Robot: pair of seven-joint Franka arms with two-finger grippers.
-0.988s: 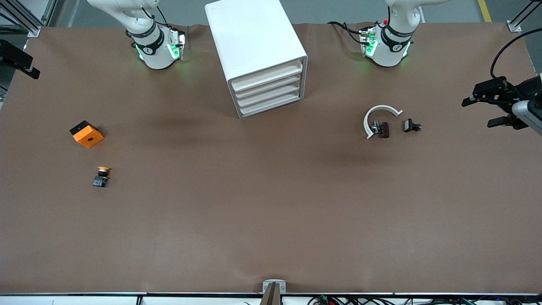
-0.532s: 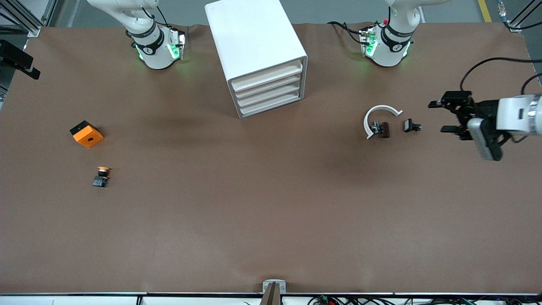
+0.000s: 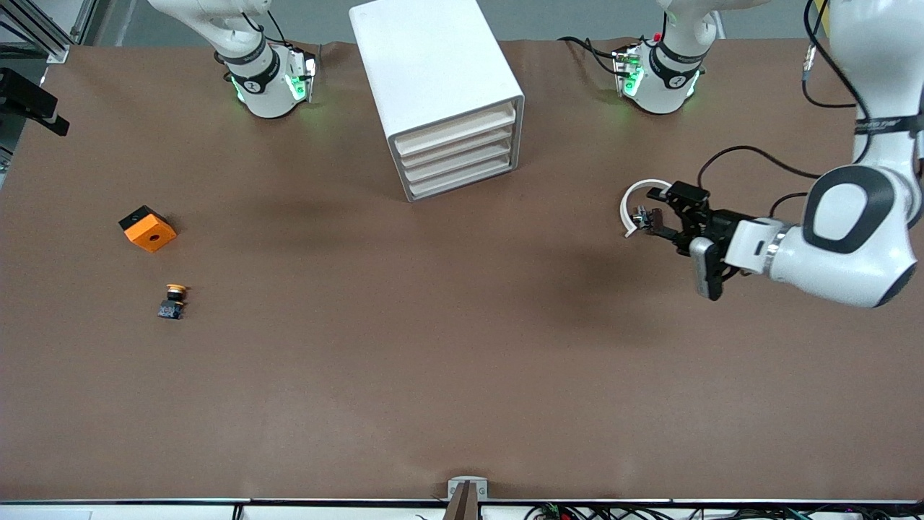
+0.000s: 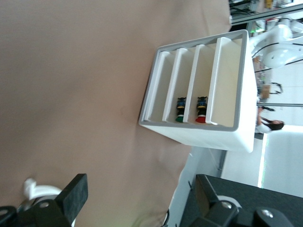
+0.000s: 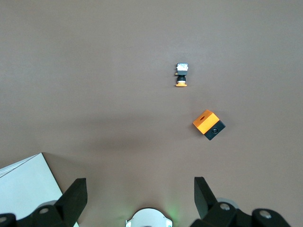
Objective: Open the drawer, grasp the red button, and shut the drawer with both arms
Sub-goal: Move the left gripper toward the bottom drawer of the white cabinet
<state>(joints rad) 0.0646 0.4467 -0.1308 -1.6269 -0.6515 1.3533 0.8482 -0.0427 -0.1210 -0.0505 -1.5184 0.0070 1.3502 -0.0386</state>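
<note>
The white cabinet point(image 3: 433, 79) stands near the robots' bases, its four cream drawer fronts point(image 3: 458, 152) all shut. In the left wrist view the cabinet point(image 4: 199, 90) shows a red-capped button point(image 4: 201, 113) in an upper drawer, beside a green-capped one point(image 4: 180, 112). My left gripper point(image 3: 658, 213) is open and empty over a white curved piece point(image 3: 642, 189), toward the left arm's end; its jaws point(image 4: 140, 198) face the cabinet front. My right gripper point(image 5: 139, 194) is open and empty, held high over the table by its base, at the left edge of the front view.
A yellow-orange capped button point(image 3: 172, 302) and an orange cube with a hole point(image 3: 148, 228) lie toward the right arm's end; both show in the right wrist view, the button point(image 5: 181, 75) and the cube point(image 5: 208, 124). A small dark part point(image 3: 644, 216) lies inside the curved piece.
My left arm has swung in from the table's edge at its own end to over the white curved piece, its gripper still open. The right arm and the drawers have not moved.
</note>
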